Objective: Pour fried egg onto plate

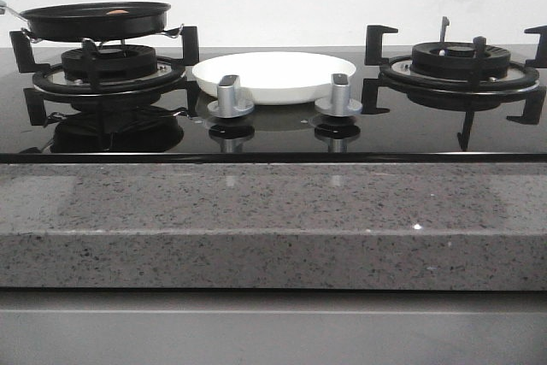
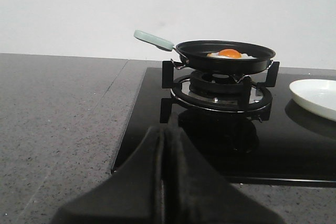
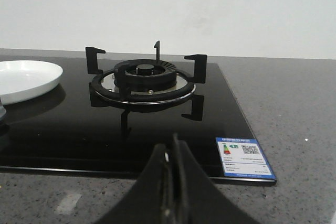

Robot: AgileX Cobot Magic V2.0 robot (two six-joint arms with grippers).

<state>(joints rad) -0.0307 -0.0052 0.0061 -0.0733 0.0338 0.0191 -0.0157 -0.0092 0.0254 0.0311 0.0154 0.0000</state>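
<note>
So the fried egg [image 2: 229, 53] is sitting in the black pan [image 2: 226, 57] on the burner left of the plate [image 1: 273, 75], pan handle [image 2: 153, 39] pointing away from it. Left gripper [image 2: 163, 182] and right gripper [image 3: 173, 187] both pressed together, holding nothing, well short of the pan, so no grab yet.

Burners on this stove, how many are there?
2. The left burner is at the left end of the black glass cooktop, under the frying pan. The right burner is at the right end, bare. The plate sits between them. None looks hidden.
</note>
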